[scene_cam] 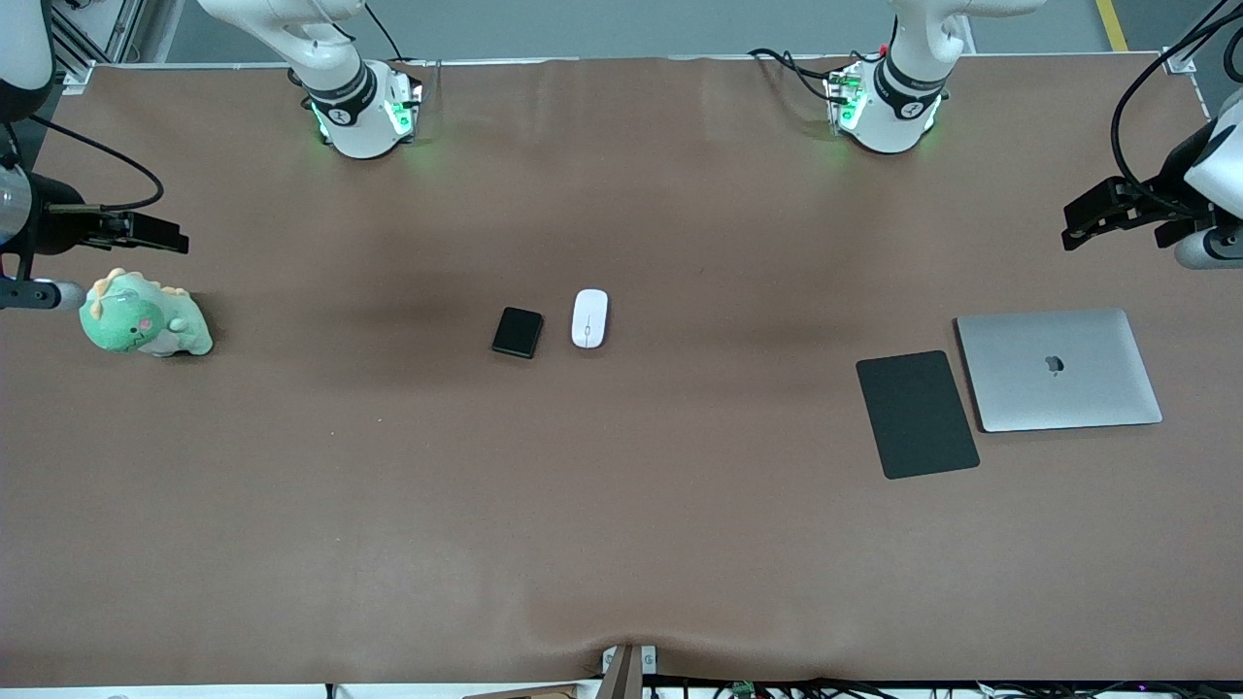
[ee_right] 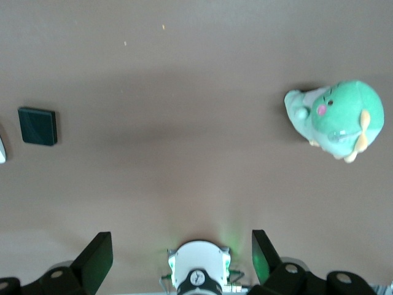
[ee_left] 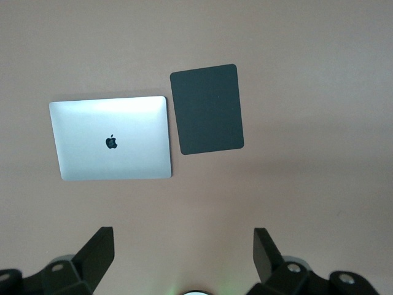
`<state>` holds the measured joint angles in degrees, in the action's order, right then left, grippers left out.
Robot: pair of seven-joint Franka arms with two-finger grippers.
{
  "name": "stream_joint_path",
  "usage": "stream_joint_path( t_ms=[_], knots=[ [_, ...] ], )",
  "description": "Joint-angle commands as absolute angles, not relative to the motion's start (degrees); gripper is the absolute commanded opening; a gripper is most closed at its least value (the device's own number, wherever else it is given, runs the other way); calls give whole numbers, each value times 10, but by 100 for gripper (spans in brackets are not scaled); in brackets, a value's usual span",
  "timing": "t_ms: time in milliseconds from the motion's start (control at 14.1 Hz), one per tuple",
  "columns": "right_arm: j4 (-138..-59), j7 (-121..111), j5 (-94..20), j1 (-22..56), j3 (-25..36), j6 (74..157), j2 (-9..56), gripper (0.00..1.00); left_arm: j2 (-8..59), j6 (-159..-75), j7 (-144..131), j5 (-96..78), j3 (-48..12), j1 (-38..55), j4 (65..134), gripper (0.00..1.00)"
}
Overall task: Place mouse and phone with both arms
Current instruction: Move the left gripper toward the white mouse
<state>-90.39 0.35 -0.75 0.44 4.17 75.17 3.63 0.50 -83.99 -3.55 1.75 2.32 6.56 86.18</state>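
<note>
1. Nothing is being carried: the mouse (scene_cam: pixel 589 318) and the phone (scene_cam: pixel 517 332) are lying side by side, just apart, mid-tabletop (scene_cam: pixel 621 544).
2. The left pincer (ee_left: pixel 184 258) is hanging spread and empty above the tabletop near the laptop (scene_cam: pixel 1058 369) and black mat (scene_cam: pixel 917 415); the right pincer (ee_right: pixel 182 261) is hanging spread and empty by the plush dinosaur (scene_cam: pixel 144 316).
3. Judging from this, grasping is not yet begun; each arm is needing to reach toward the middle.
4. No containers are showing.
</note>
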Motion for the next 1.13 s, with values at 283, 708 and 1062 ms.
stream_joint_path(
  t_ms=[283,708,1062],
  knots=[
    [-850,0,10,-14,43,743,62,100,17,-843,-40,24,21,76,857,100],
    [-841,-2,-15,-7,40,796,64,100,43,-844,-82,19,2,108,853,100],
    [-840,-1,-23,4,40,803,64,100,60,-852,-139,-15,-43,113,853,100]
  ],
)
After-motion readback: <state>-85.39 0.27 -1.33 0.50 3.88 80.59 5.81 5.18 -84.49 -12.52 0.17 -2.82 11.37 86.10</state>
